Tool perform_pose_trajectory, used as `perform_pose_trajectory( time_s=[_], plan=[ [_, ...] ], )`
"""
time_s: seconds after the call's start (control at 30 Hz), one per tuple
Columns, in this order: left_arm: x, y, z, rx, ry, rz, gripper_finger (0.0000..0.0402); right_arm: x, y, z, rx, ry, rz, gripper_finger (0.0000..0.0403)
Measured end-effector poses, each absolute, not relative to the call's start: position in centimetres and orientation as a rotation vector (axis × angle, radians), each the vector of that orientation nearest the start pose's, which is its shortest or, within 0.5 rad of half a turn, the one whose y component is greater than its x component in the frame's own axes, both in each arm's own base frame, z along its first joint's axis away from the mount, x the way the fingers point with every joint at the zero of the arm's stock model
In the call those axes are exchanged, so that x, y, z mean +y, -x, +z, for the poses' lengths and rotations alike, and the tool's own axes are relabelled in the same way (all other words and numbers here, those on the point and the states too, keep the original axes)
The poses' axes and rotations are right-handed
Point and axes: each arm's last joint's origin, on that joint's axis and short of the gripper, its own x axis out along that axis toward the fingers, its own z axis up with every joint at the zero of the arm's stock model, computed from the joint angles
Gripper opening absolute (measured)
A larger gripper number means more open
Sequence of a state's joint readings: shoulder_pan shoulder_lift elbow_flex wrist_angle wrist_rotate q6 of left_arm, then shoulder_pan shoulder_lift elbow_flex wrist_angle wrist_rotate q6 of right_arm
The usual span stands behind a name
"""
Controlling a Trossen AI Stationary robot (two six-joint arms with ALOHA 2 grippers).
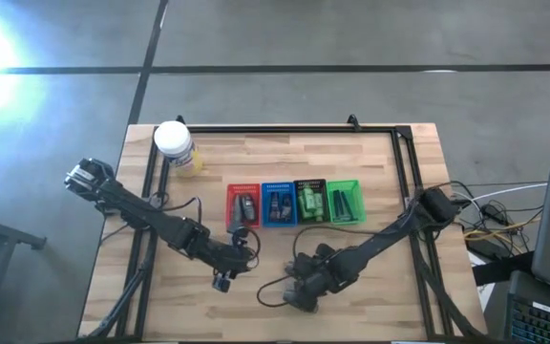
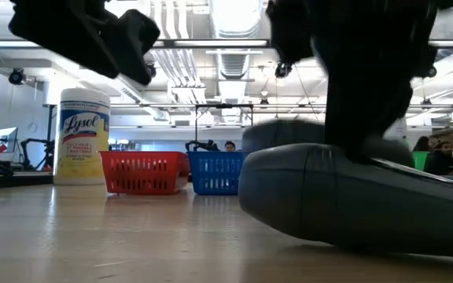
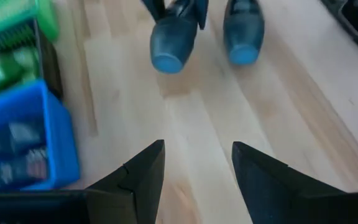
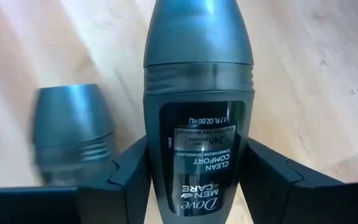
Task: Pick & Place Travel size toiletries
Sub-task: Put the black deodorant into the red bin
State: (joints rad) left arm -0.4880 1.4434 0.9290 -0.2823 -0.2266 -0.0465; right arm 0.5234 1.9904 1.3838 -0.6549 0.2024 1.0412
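1. The right gripper [image 4: 191, 180] sits low at the centre-bottom of the overhead frame, jaws clamped around a dark grey deodorant bottle [image 4: 197, 93] labelled "Dove Men+Care Clean Comfort", lying on the wooden worktop [image 1: 370, 306].
2. A second grey bottle [image 4: 70, 130] lies just beside it.
3. The left gripper [image 3: 194, 180] hovers left of centre, jaws apart and empty.
4. Red [image 1: 243, 205], blue [image 1: 278, 204], black [image 1: 310, 201] and green [image 1: 345, 201] trays line mid-frame, holding more toiletries.
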Motion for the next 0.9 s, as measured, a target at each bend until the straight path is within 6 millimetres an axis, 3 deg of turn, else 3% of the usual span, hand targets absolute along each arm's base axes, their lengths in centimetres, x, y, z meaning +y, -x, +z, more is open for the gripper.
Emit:
perform_pose_trajectory(
  time_s=[0.17,0.43,0.57,0.7,0.9],
  plan=[
    [-13.7,-26.7,23.5,0.664,-0.371,-0.285,0.0193,18.2,-34.0,19.3,1.102,-0.509,-0.312,0.0189],
    [-14.3,-27.7,26.4,0.317,-0.744,-0.295,0.0193,16.5,-33.4,24.5,1.026,-0.567,-0.130,0.0189],
    [-14.4,-27.9,26.8,0.251,-0.879,-0.316,0.0195,15.3,-32.9,26.4,0.994,-0.573,-0.093,0.0189],
    [-14.2,-28.3,27.3,0.182,-0.961,-0.294,0.0213,14.3,-32.8,27.6,0.969,-0.584,-0.065,0.0189],
    [-13.1,-29.6,27.4,0.148,-0.943,-0.214,0.0265,13.6,-32.9,27.8,0.971,-0.573,-0.051,0.0189]
  ],
)
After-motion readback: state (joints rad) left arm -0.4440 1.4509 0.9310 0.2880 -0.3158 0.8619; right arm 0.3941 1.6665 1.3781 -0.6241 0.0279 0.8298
